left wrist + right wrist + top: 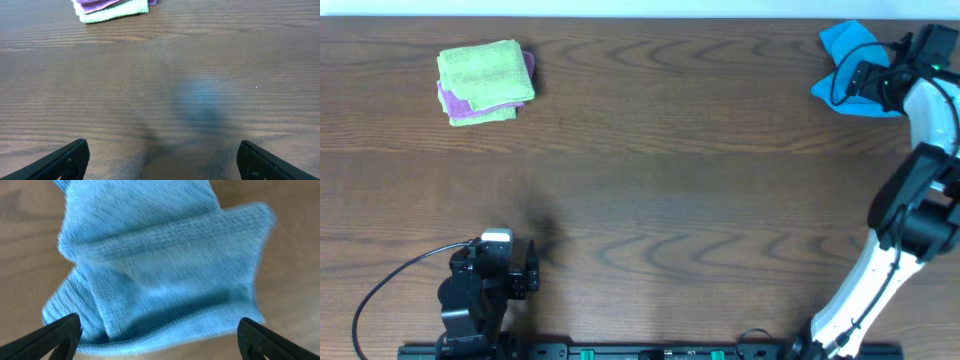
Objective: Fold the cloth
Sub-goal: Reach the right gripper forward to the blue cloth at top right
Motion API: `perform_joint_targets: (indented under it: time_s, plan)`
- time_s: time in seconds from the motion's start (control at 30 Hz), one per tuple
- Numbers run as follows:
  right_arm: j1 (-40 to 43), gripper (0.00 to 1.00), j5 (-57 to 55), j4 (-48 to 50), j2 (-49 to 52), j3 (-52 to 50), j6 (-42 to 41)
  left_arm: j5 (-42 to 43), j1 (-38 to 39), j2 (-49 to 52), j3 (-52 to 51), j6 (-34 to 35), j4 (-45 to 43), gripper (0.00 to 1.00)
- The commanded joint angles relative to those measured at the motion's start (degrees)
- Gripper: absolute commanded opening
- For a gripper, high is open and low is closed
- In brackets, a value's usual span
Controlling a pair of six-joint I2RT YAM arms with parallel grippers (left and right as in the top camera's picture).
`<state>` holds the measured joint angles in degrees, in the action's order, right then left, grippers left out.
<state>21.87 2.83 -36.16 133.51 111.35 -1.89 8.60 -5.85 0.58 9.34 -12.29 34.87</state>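
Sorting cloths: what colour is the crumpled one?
Plain sky-blue terry cloth, clearest in right wrist view.

overhead: top-down, whole table | left wrist: low, forward | right wrist: close on cloth, shared overhead

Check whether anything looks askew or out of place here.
The blue cloth lies crumpled in ridges at the table's far right corner, beneath the open right pincer. The green cloth and purple cloth sit folded, stacked.

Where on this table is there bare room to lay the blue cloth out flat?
The wide bare table between the green-and-purple stack at far left and the cloth at far right is free. Crowded: the far right corner, where the open right gripper hovers at the cloth.
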Motion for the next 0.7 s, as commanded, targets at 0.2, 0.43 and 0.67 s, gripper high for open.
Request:
perform_joint_targets:
  time_s: [0.2, 0.43, 0.67]
  plan:
    - [-1.14, 0.99, 0.66, -6.1, 7.48, 10.21, 0.0, -0.04, -0.04, -0.37, -0.35, -0.57, 0.0, 0.95]
    - [-1.2, 0.98, 0.63, -6.34, 8.81, 10.21, 0.0, -0.04, -0.04, -0.37, -0.35, -0.57, 0.0, 0.95]
    - [-1.25, 0.95, 0.57, -3.3, 9.77, 10.21, 0.0, -0.04, -0.04, -0.37, -0.35, -0.57, 0.0, 0.95]
